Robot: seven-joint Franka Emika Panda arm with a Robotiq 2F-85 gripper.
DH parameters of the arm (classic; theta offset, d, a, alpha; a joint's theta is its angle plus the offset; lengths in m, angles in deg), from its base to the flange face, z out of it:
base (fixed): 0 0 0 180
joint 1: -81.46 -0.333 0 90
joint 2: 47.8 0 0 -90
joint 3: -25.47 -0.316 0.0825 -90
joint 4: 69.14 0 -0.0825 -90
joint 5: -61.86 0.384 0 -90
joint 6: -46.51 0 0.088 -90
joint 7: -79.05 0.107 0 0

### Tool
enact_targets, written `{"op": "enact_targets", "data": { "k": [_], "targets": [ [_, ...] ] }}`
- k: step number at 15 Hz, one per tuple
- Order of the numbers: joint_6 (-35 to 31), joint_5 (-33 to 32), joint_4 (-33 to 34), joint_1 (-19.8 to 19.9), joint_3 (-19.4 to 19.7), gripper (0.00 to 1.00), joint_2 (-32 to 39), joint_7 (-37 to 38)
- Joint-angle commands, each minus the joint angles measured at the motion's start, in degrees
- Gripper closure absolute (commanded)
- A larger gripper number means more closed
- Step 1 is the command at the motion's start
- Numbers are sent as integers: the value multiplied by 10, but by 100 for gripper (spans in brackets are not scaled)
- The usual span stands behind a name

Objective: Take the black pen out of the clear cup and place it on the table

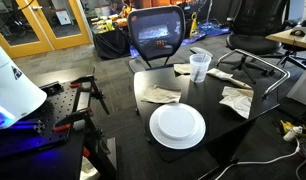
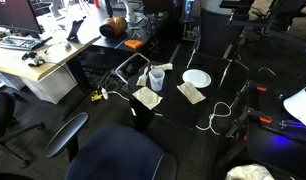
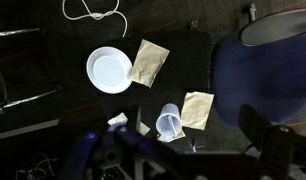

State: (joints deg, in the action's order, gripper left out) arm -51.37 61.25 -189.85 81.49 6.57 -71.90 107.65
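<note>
Your pincer [image 3: 183,158] shows only as dark, blurred shapes along the bottom edge of the wrist view, but it is released; it hangs high above the counter. Below you is a glossy black counter [image 1: 215,118] with rounded corners, standing on dark carpet in an office-like room. On it you have one clear cup [image 1: 199,67], upright, near the edge by the bluish mesh-backed office chair [image 1: 158,30]. It is well apart from the one round white plate [image 1: 177,125], which lies toward the opposite edge. The black pen is in the cup. Count four crumpled papers in an exterior view: a tan paper [image 1: 161,95] near the plate, a whiter paper [image 1: 236,100] toward a corner, and a third paper [image 1: 185,68] and a fourth paper [image 1: 221,75] on either side of the cup. From the wrist view the cup sits just beside one tan sheet and the plate just beside another. A second, black office chair [image 1: 255,40] stands past the counter. One white cable [image 2: 225,112] loops beside the counter. A light tan wooden desk [image 2: 38,65] carrying screens and a keyboard stands well apart, with one orange ball [image 2: 113,27] beyond it.
</note>
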Motion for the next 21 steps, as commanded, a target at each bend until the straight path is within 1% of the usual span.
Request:
{"op": "enact_targets", "data": {
  "k": [1,19,21],
  "targets": [
    [1,-7,1,-18,14,0,3,6],
    [1,-7,1,-18,15,0,7,6],
    [-11,-16,8,-15,10,0,20,11]
  ]
}}
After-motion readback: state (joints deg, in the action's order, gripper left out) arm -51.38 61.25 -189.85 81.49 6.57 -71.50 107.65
